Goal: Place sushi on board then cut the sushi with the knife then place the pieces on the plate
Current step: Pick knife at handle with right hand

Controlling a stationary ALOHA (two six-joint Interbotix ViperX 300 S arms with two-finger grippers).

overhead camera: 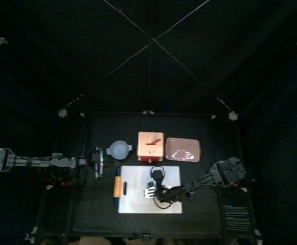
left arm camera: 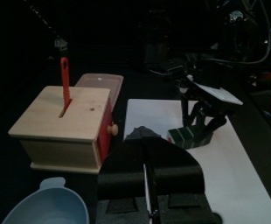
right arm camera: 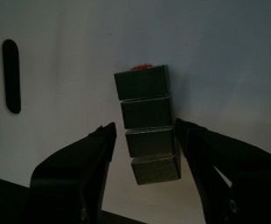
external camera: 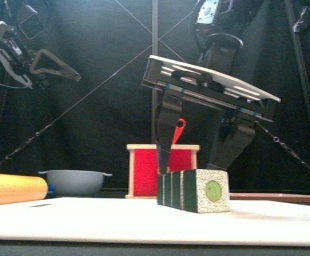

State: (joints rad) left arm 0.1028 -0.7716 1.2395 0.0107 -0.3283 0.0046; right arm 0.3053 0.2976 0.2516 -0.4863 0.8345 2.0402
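Top view: white board (overhead camera: 138,203) up front, pink tray (overhead camera: 183,146) behind it bare. Front: sushi roll (external camera: 195,190) lies on the board under my right gripper (external camera: 194,165). Left wrist: left gripper (left arm camera: 149,175) clenched, empty; red knife (left arm camera: 65,80) stands in the wooden box (left arm camera: 56,127). Right wrist: fingers (right arm camera: 86,171) released, astride the roll. Light, stiff, separable blocks, I reckon; pinch the long sides.
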